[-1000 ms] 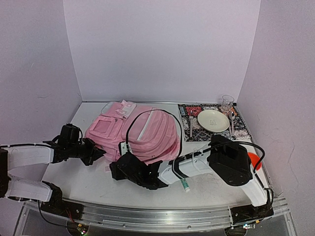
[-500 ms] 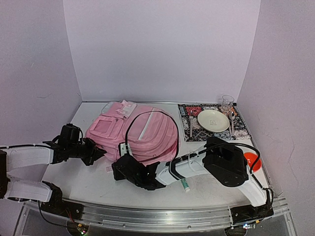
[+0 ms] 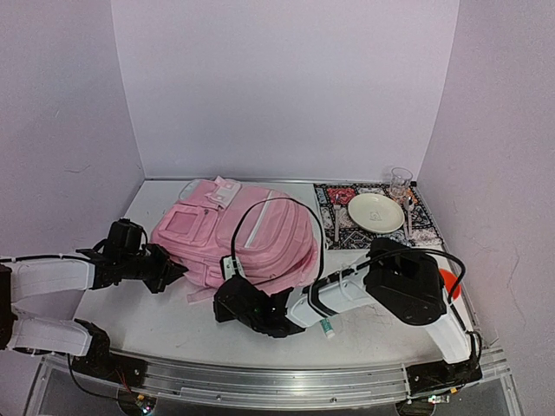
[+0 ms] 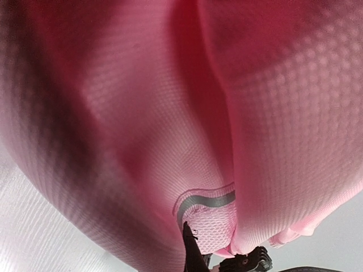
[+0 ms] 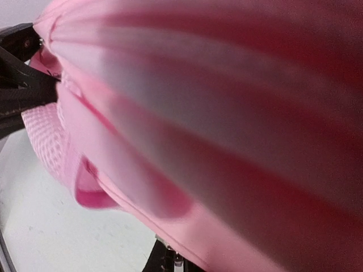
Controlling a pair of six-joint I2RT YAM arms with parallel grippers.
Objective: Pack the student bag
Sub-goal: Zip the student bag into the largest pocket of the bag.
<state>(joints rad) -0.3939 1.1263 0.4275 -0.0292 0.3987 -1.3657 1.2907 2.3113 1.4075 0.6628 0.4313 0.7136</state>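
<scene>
My left claw (image 3: 169, 270) and right claw (image 3: 224, 300) sit against student bag (image 3: 260, 234); can't tell grip. Bag looks shut, packing unstarted.

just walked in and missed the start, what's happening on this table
Two robot arms are at the pink student bag, which lies on the table. The left pincer is at its left edge, the right pincer at its near edge; both wrist views are filled with pink fabric. Whether either grips it can't be told. A plate sits on a mat at back right.
</scene>
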